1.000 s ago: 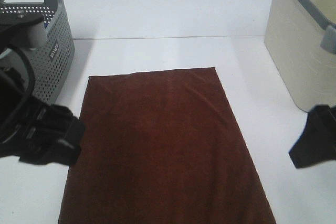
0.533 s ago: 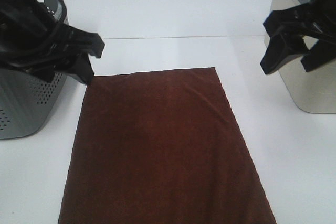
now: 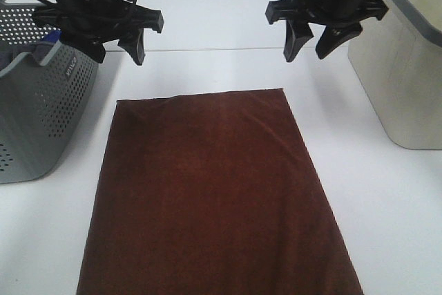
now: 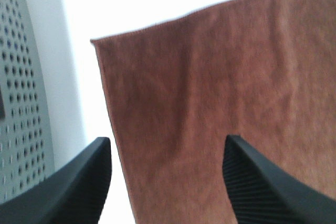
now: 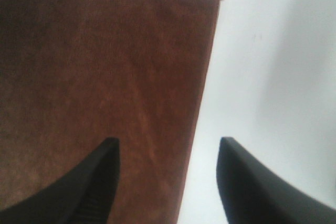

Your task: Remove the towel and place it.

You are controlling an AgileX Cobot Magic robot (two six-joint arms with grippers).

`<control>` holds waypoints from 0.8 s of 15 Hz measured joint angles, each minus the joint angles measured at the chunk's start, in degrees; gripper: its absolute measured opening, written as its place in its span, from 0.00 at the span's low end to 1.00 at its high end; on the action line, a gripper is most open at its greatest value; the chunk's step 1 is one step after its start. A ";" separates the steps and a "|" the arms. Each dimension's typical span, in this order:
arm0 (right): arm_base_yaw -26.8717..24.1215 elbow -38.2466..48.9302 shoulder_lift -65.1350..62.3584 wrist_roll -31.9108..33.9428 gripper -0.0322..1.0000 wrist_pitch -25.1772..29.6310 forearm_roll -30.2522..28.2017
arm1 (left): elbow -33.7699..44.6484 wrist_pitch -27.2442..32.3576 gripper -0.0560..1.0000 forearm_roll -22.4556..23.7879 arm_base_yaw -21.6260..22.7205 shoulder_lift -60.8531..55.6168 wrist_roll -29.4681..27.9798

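The dark reddish-brown towel (image 3: pixel 214 191) lies spread flat on the white table, its near end running out of the exterior view. My left gripper (image 3: pixel 117 52) hangs open above the table just beyond the towel's far left corner, with nothing between its fingers. My right gripper (image 3: pixel 307 50) hangs open just beyond the far right corner, also empty. In the left wrist view the towel (image 4: pixel 220 103) and its corner show below the open gripper (image 4: pixel 167 142). The right wrist view has the towel's (image 5: pixel 105 77) other far corner and side hem under the open gripper (image 5: pixel 169 142).
A grey perforated basket (image 3: pixel 41 108) stands at the left, close to the towel's left edge, with a bit of blue cloth (image 3: pixel 47 36) showing at its rim. Its wall (image 4: pixel 21 103) fills one side of the left wrist view. A beige lidded bin (image 3: pixel 400 67) stands at the right.
Both arms have swung from beside the towel's near half up to its far corners. The right jaws have narrowed somewhat. The towel has not moved.
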 joint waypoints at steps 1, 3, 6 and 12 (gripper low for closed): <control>0.00 -3.90 3.78 0.00 0.55 0.00 -0.06 | -2.92 0.06 0.61 0.00 0.34 2.52 0.11; 0.00 -10.60 11.34 0.00 0.55 0.11 -0.63 | -6.70 1.15 0.61 0.00 0.92 6.36 0.29; -0.11 -18.85 20.86 0.00 0.55 1.03 -3.09 | -7.79 1.78 0.61 0.34 1.09 8.94 0.34; -0.11 -24.01 28.88 0.00 0.51 0.46 -4.01 | -7.91 2.12 0.61 0.40 1.09 9.28 0.34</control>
